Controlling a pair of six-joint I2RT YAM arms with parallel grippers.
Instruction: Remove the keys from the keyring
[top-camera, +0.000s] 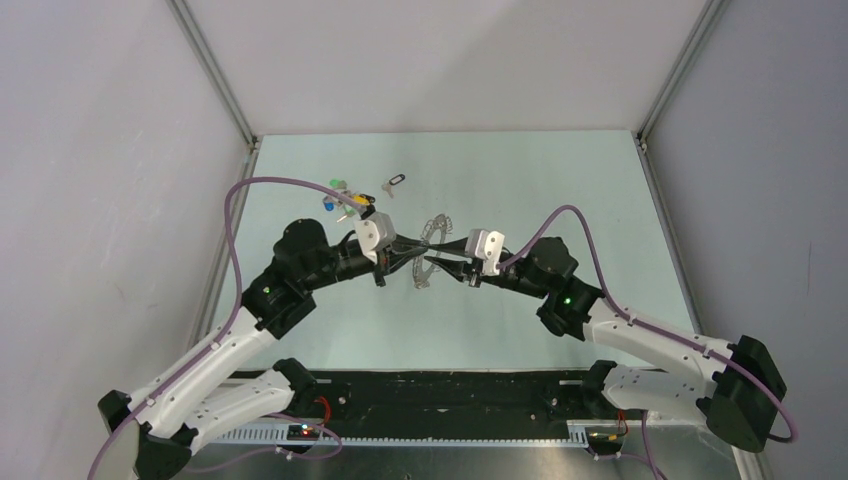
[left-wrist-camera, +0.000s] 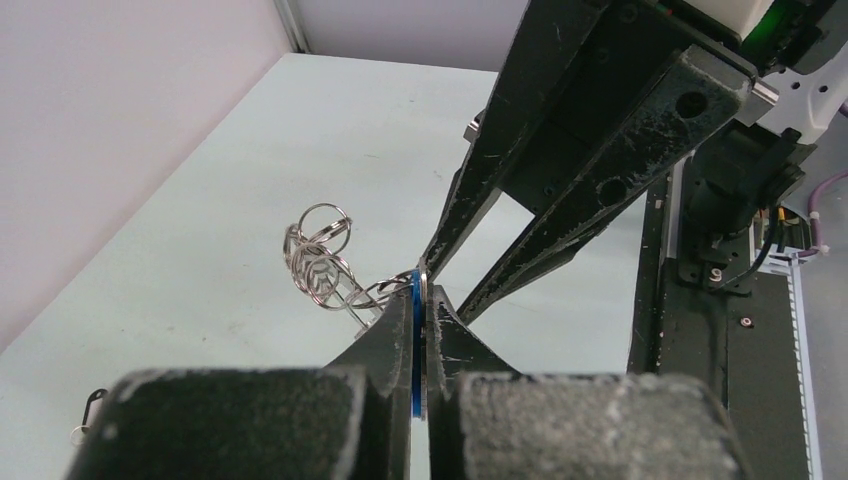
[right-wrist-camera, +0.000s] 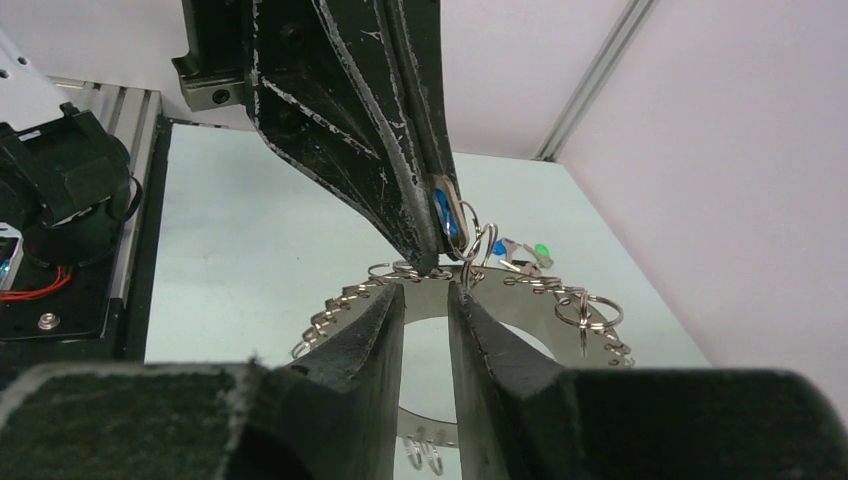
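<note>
Much of the keyring (right-wrist-camera: 565, 292) is hidden. In the right wrist view its near arc is covered by the fingers of the right gripper (right-wrist-camera: 427, 292). From above, only two spiky stretches of it are seen on either side of the meeting fingertips. The wire rings strung on it are too small and crowded to be counted. In the left wrist view the hoop is masked by the left gripper (left-wrist-camera: 421, 288), and only a bunch of small split rings (left-wrist-camera: 322, 255) is shown beyond it. A dark looped item (left-wrist-camera: 88, 408) at the lower left edge cannot be identified.

The left gripper is clenched on a thin flat piece with a blue face and a silver rim, which appears to be a blue-capped key (right-wrist-camera: 444, 215); a wire ring is seen hanging beside it. The right gripper's jaws are held a narrow way apart. Parts of the hoop and the table (top-camera: 560, 190) beyond are seen through the gap, and nothing is seen between them.

The keyring is found above the middle of the table, between the two grippers, whose tips meet over it. In the right wrist view its far arc runs just beyond the right gripper's tips, and the blue-capped key is held just above that arc. The hoop is lifted off the table. Well apart, toward the far left, a loose cluster of coloured-capped keys (top-camera: 340, 195) and a small black-looped key (top-camera: 394, 182) are seen on the table.
</note>
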